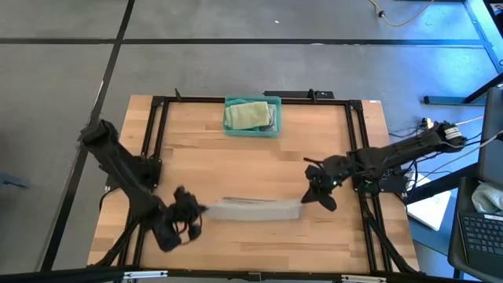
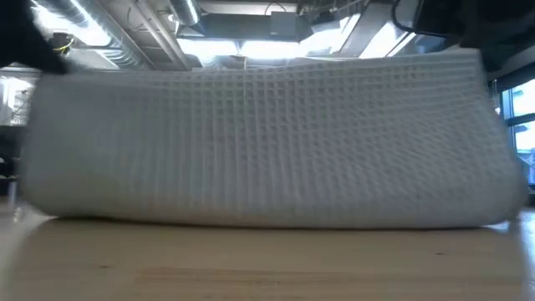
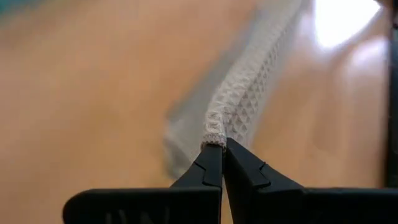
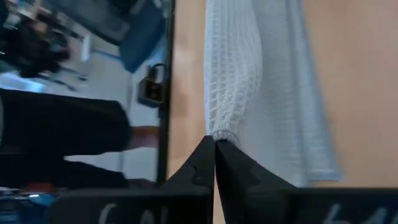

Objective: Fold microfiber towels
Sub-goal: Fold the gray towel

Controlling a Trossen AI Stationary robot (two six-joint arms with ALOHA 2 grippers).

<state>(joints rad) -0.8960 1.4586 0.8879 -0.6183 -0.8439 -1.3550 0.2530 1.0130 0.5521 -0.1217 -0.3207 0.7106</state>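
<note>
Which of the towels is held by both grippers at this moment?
The light grey towel, stretched between the left gripper and right gripper. The pale green towel lies in the teal bin.

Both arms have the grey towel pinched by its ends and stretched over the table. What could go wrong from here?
1. Each gripper, left and right, holds only a thin edge of the towel at its fingertips; more tension could pull a corner free.
2. The towel sags between them, so the lower fold could drag on the table and land uneven.
3. Swinging it far back might reach the bin.
</note>
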